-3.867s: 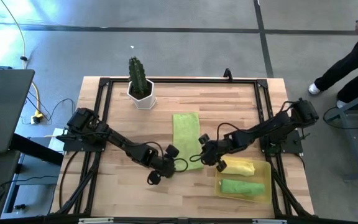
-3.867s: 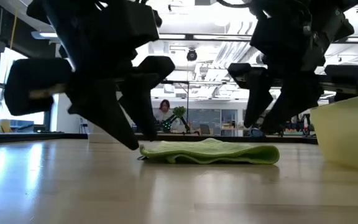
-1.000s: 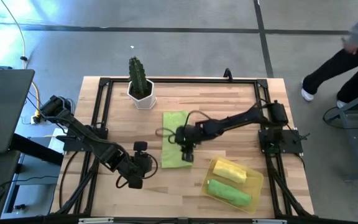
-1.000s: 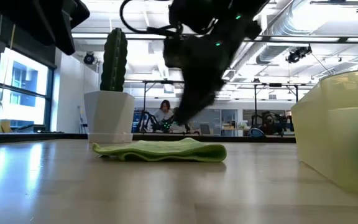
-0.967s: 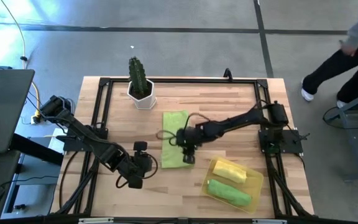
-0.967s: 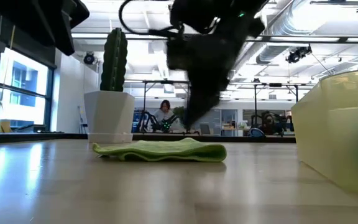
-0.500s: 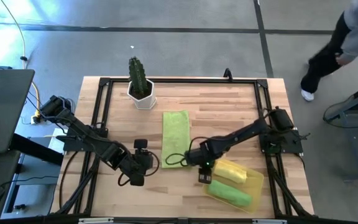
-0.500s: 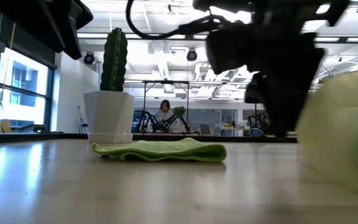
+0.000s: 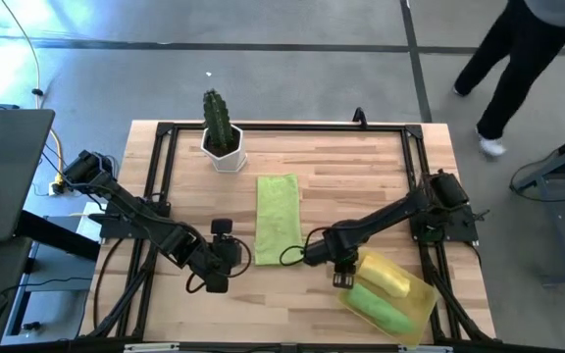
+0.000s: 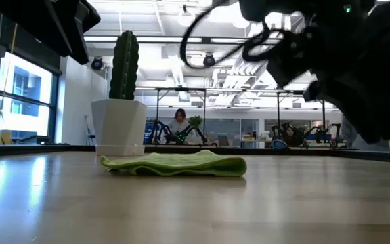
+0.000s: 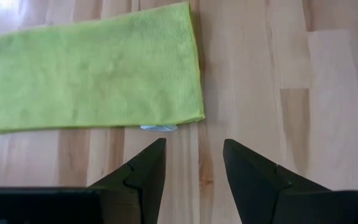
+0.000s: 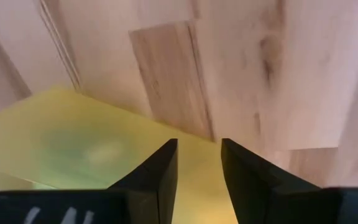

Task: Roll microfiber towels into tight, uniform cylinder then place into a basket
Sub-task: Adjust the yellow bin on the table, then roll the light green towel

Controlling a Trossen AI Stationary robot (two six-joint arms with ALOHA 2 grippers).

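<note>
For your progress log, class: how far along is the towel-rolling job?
Done: a yellow roll and a green roll lie in the basket. In hand: right gripper at the basket's corner. Left: the flat green towel is unrolled; left gripper is open beside it.
</note>
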